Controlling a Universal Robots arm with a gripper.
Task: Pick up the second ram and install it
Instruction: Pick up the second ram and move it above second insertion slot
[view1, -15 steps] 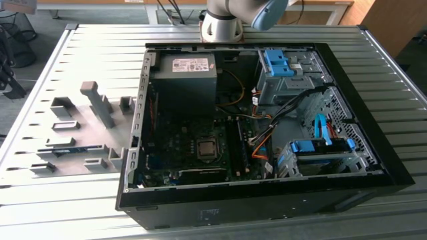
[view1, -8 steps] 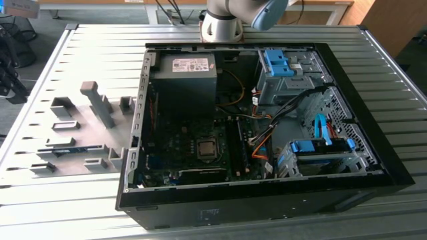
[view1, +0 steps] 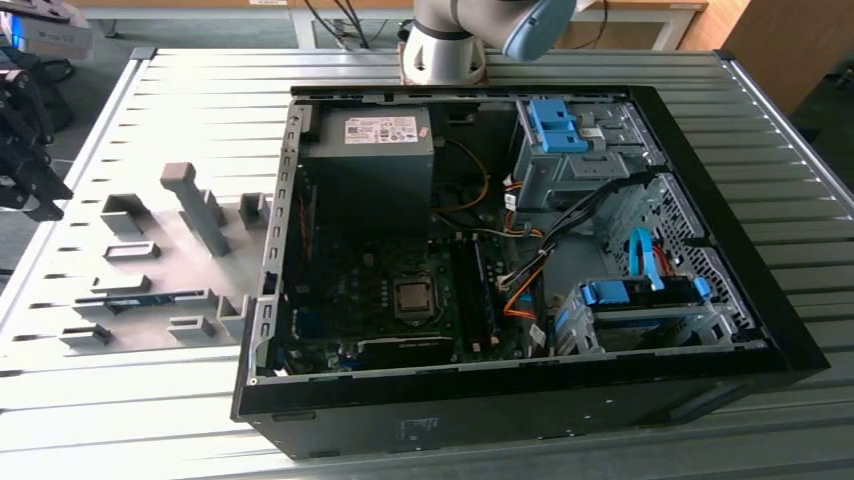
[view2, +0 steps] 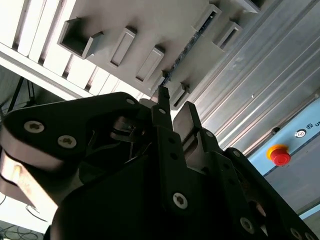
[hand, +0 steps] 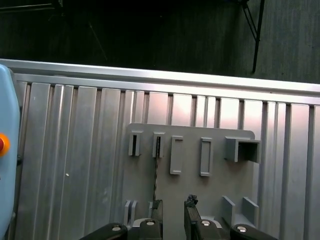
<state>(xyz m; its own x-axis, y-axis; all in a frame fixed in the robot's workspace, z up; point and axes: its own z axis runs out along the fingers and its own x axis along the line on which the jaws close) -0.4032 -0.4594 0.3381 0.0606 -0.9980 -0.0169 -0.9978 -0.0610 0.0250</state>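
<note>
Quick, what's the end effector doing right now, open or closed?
End effector: open, holding nothing; the second ram sits in the gray fixture.

Rows of upright grey holder blocks (hand: 176, 155) stud the flat grey fixture plate (hand: 190, 185), leaving only narrow lanes between them. The thin blue-green ram stick (hand: 155, 172) sits on edge in one lane, hemmed by blocks at both ends but open from above, where the black gripper (hand: 173, 205) hangs with fingers parted. Open slatted aluminium table (hand: 75, 175) lies beside the plate. In the exterior view, the open black computer case (view1: 534, 405) walls the plate's side toward the exterior view's right. Inside it, a grey power supply box (view1: 367, 165), orange and black cables (view1: 527, 285) and silver drive cages with blue latches (view1: 574, 145) crowd the dark motherboard (view1: 400, 290).
</note>
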